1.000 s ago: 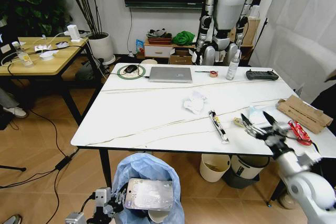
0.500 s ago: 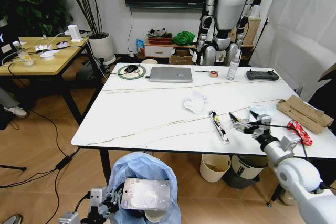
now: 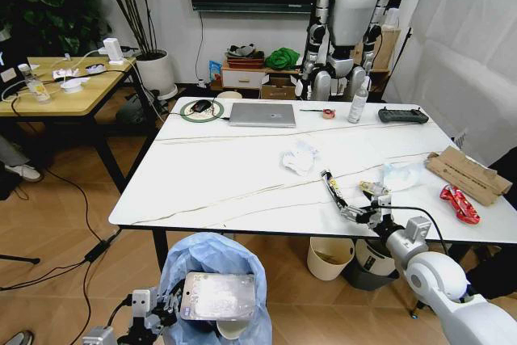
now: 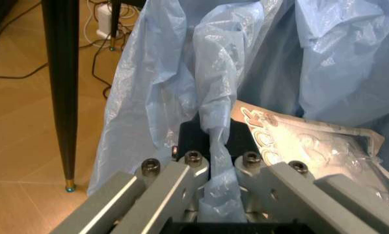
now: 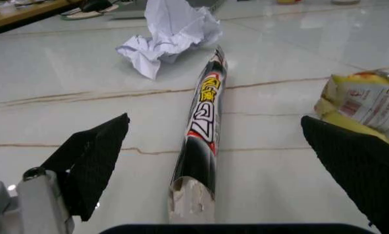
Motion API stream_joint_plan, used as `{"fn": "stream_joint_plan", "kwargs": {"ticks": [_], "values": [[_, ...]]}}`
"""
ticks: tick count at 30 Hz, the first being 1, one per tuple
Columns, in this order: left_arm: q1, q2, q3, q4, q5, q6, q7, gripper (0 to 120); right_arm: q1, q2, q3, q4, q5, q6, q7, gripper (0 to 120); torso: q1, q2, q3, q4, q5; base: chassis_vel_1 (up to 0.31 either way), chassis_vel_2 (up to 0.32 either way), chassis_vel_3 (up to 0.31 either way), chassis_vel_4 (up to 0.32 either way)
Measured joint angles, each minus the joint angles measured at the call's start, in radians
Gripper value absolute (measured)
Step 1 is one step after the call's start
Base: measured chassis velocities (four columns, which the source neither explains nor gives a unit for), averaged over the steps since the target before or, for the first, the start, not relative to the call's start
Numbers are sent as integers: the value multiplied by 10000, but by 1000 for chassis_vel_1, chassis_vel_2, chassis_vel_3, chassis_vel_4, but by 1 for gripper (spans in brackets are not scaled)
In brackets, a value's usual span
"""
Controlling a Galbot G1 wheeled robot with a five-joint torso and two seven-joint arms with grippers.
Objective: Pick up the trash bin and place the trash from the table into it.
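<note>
The trash bin [image 3: 212,268], lined with a pale-blue bag [image 4: 181,73], sits low in front of the table's [image 3: 218,175] near edge. My left gripper [image 3: 153,313] [image 4: 217,163] is shut on a fold of the bag's rim. A clear plastic pack [image 3: 216,296] [image 4: 311,146] lies on top of the bin. My right gripper [image 3: 361,211] [image 5: 214,122] is open at the table's front right. Its fingers [image 5: 93,158] stand either side of the near end of a black printed stick wrapper [image 3: 333,190] [image 5: 204,131]. A crumpled tissue [image 3: 299,157] [image 5: 171,31] lies beyond it.
A yellow wrapper [image 3: 373,188] [image 5: 363,105], a clear plastic piece [image 3: 401,174], a red wrapper [image 3: 459,204] and brown cardboard [image 3: 467,174] lie at the right. A laptop [image 3: 262,114], bottle [image 3: 357,103] and remote [image 3: 402,115] line the far edge. Two bins [image 3: 331,258] stand underneath.
My right gripper has swung left from beside the red wrapper and come low over the near end of the stick wrapper. The bin in my left gripper has drifted slightly left.
</note>
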Motion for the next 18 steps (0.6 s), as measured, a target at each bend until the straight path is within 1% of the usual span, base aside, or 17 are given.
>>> {"fn": "stream_joint_plan", "kwargs": {"ticks": [5, 6, 8, 9, 11, 17, 18], "values": [[6, -16, -140, 33, -34, -27, 1, 0, 44, -27, -274, -150, 45, -3, -73, 94, 0, 0, 0, -1, 1, 0, 0, 0, 0], [1, -24, -147, 35, -44, -29, 1, 0, 57, -28, -315, -178, 48, -3, -98, 91, 0, 0, 0, -1, 0, 0, 0, 0, 0], [-21, -43, -145, 35, -61, -30, 0, 0, 74, -28, -367, -212, 57, -2, -144, 84, 0, 0, 0, 0, 1, 0, 0, 0, 0], [-49, -54, -125, 38, -62, -30, -2, 0, 72, -39, -385, -232, 58, 0, -171, 77, 0, 0, 0, 0, 1, 0, 0, 0, 0], [-64, -60, -115, 43, -64, -30, -4, 0, 61, -54, -386, -236, 58, 4, -186, 75, 0, 0, 0, 0, 0, 0, 0, 0, 0], [-107, -38, -95, 76, -91, -29, -15, 0, -119, -121, -340, -238, 47, 40, -310, 49, 0, 0, 0, -1, 0, 0, 0, 0, 0], [-107, -38, -95, 76, -91, -29, -15, 0, -119, -121, -340, -238, 47, 40, -310, 49, 0, 0, 0, -1, 0, 0, 0, 0, 0]]}}
